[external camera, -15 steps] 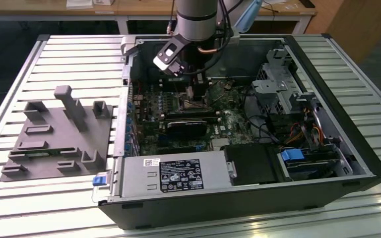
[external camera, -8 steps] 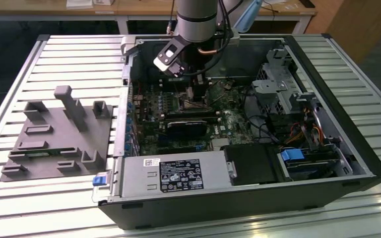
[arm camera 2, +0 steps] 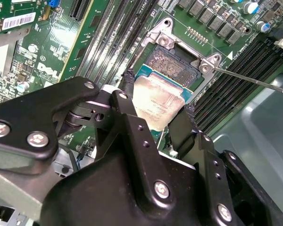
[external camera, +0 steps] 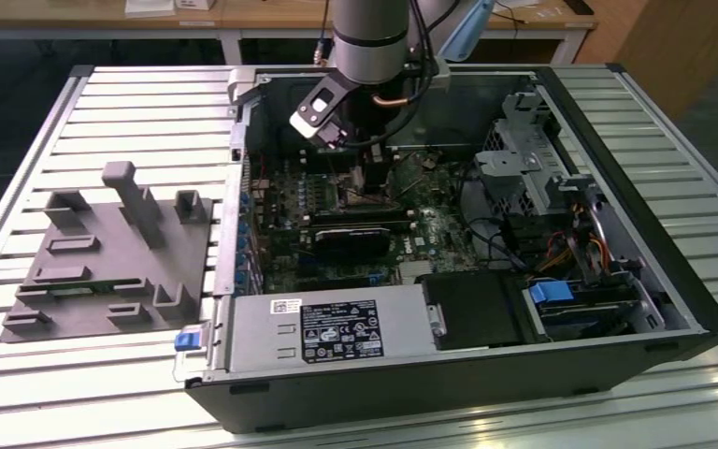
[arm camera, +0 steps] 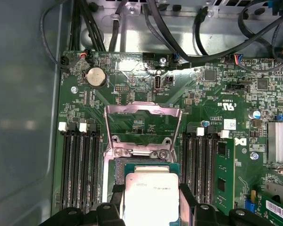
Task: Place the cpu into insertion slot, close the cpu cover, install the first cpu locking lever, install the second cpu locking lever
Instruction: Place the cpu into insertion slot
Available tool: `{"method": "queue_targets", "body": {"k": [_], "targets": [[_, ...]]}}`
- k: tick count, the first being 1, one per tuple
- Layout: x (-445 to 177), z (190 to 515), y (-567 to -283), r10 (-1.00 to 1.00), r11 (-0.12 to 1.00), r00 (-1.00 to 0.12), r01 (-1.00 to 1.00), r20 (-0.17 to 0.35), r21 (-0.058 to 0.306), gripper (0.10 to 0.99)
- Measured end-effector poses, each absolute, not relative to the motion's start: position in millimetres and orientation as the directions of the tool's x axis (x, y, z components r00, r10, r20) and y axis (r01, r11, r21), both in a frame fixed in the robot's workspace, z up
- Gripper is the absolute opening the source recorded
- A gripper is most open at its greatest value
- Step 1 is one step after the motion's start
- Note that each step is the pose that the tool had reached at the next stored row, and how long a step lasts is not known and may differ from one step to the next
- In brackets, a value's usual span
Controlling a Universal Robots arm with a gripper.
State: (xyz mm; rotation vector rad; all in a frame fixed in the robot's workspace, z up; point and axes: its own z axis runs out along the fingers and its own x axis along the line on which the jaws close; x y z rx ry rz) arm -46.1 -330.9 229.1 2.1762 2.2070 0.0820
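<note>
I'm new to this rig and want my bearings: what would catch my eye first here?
The silver cpu sits clamped in the gripper, right at the slot. Next to the slot, the cover stands flipped open. In the exterior view, the arm reaches down into the open case.

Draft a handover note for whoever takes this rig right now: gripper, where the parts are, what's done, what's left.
Gripper: shut on the cpu, one finger on each of two opposite edges.
Cpu: over the insertion slot, covering part of it; whether it is seated I cannot tell.
Cpu cover: swung open, away from the slot.
Locking lever: one sticks out free beside the slot.
Done: cpu is at the slot.
Left: cover not closed, neither lever installed.
</note>
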Motion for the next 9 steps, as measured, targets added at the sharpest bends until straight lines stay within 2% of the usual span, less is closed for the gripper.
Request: {"method": "queue_targets", "body": {"k": [9], "targets": [[-46.1,225.0,-329.9,1.000,0.012,-0.013,0.998,0.008,0.067,0.541]]}}
